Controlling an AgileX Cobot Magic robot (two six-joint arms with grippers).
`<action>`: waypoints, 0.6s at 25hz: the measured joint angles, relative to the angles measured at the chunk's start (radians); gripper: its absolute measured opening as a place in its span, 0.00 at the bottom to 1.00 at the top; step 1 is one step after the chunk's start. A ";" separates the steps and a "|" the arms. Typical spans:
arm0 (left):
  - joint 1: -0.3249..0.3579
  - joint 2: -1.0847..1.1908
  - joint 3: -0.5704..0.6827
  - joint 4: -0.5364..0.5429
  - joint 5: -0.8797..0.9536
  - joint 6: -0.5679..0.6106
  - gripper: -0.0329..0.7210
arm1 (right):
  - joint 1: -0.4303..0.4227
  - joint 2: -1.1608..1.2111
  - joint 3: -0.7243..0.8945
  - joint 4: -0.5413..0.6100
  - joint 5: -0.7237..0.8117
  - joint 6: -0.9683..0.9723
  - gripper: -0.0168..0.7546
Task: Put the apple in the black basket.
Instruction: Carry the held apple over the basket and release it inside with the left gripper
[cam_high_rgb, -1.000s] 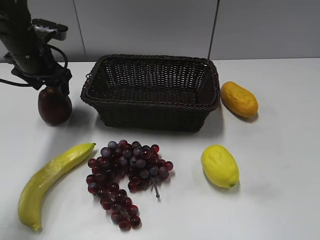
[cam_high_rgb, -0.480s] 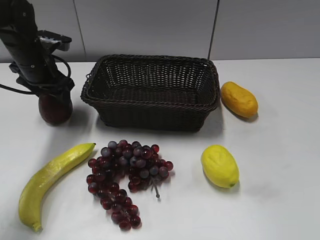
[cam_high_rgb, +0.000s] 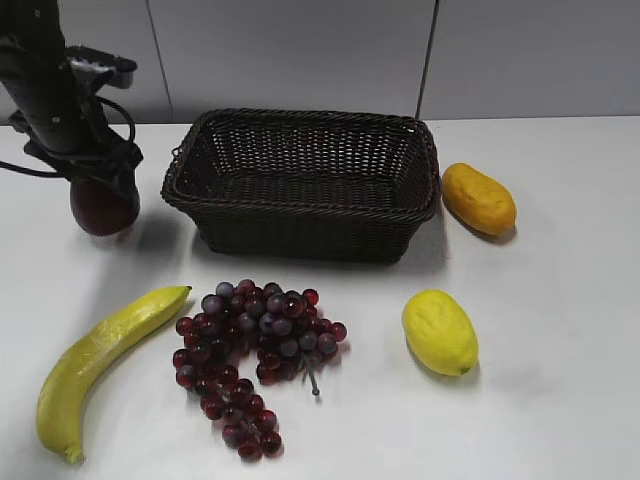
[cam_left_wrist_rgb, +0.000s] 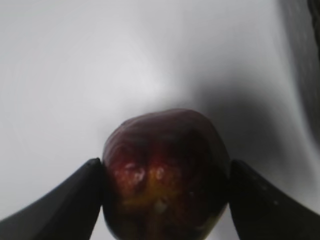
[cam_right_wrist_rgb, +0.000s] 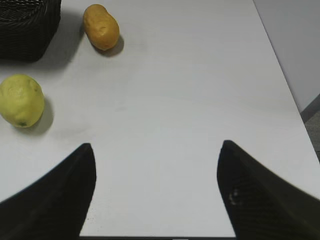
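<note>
Dark red apple (cam_left_wrist_rgb: 162, 172) clamped between fingers of left tool (cam_high_rgb: 100, 185), held left of black wicker basket (cam_high_rgb: 305, 180), outside it. Right tool (cam_right_wrist_rgb: 155, 192) spread apart over bare white counter (cam_right_wrist_rgb: 190, 90).

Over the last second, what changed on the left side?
The left gripper, fingers clamped on the apple, has raised it slightly: the apple sits a bit higher and further left in the exterior view than a second ago. The basket, banana, grapes, lemon and the orange-yellow fruit have not moved. The right gripper is open, holding nothing.
</note>
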 joint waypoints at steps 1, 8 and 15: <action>0.000 -0.023 0.000 0.002 0.000 0.000 0.77 | 0.000 0.000 0.000 0.000 0.000 0.000 0.76; -0.002 -0.186 -0.001 0.003 -0.013 0.025 0.77 | 0.000 0.000 0.000 0.000 0.000 0.000 0.76; -0.083 -0.254 -0.052 -0.002 -0.016 0.071 0.77 | 0.000 0.000 0.000 0.000 0.000 0.000 0.76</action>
